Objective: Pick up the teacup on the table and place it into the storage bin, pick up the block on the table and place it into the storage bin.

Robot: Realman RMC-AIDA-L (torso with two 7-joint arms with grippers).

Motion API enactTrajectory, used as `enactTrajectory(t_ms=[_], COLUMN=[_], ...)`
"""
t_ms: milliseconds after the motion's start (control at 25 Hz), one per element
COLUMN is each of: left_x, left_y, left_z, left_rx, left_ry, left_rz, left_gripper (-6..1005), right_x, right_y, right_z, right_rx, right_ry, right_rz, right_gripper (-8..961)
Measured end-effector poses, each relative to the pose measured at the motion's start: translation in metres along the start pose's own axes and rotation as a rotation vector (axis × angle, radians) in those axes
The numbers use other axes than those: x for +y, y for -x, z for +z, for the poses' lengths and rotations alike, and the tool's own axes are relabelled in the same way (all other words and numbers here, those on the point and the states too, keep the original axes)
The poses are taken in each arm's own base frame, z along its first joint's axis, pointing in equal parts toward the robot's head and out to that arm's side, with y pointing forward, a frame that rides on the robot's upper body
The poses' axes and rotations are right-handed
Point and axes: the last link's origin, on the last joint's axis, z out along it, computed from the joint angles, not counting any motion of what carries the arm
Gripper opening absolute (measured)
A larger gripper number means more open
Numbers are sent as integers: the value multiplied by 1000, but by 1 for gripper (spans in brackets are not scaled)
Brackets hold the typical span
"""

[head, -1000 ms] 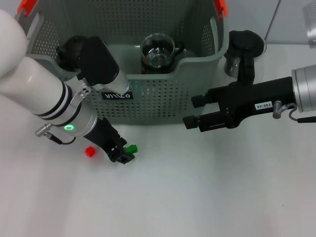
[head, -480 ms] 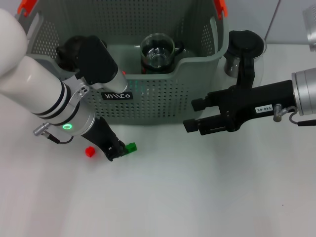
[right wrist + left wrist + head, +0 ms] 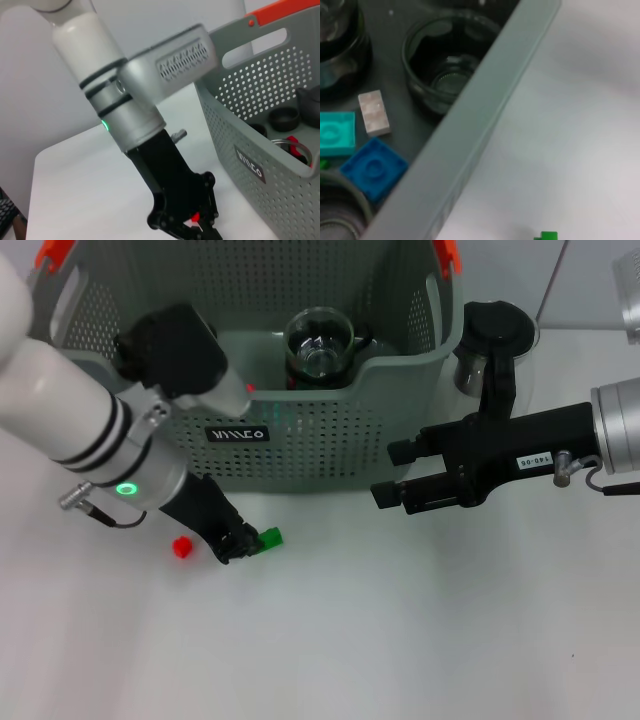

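Note:
The grey perforated storage bin stands at the back centre of the white table. A glass teacup sits inside it and also shows in the left wrist view. My left gripper is low over the table just in front of the bin, shut on a small green block; the block's edge shows in the left wrist view. A small red block lies on the table to its left. My right gripper hovers open and empty off the bin's front right corner.
A dark glass vessel with a black lid stands right of the bin. Blue, teal and white blocks lie on the bin floor. The right wrist view shows my left arm and the bin wall.
My left arm has drawn up and back towards the bin, and the green block has shifted slightly with its fingertips. The right gripper has stayed still.

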Motion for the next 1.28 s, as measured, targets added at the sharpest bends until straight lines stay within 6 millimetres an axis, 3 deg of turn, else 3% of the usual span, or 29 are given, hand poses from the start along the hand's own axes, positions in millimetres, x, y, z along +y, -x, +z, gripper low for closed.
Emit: enactTrajectory(t_ms=[120,480,640,720,840,880,920,1080,1280], left_x=[1,-7,-21,-31,-47,-54,-54,-68,-76], left_y=[-2,-2,-16,-29,-53,-69,-69,-87,-90], left_z=[-20,-124,-161,-171,-167,-157,-157,-125,-90], left_rx=[59,373,544,585,562,520,520,427,303], left_ry=[62,301,250,176,47,-36,-36,-202,-340], left_rz=[8,35,39,28,16,15,15,-1,-2], left_gripper=[124,149,161,166,175,177,180,192,206], right_x=[0,0,0,1,2,2,2,2,2], right_y=[1,2,2,2,1,1,1,1,3], right_z=[0,0,0,0,0,0,0,1,1], right_rx=[0,1,2,3,5,5,5,4,4], right_ry=[1,1,4,8,14,15,16,18,19], right_rz=[0,0,3,4,6,7,7,6,3], right_gripper=[748,749,749,749,749,749,749,749,749])
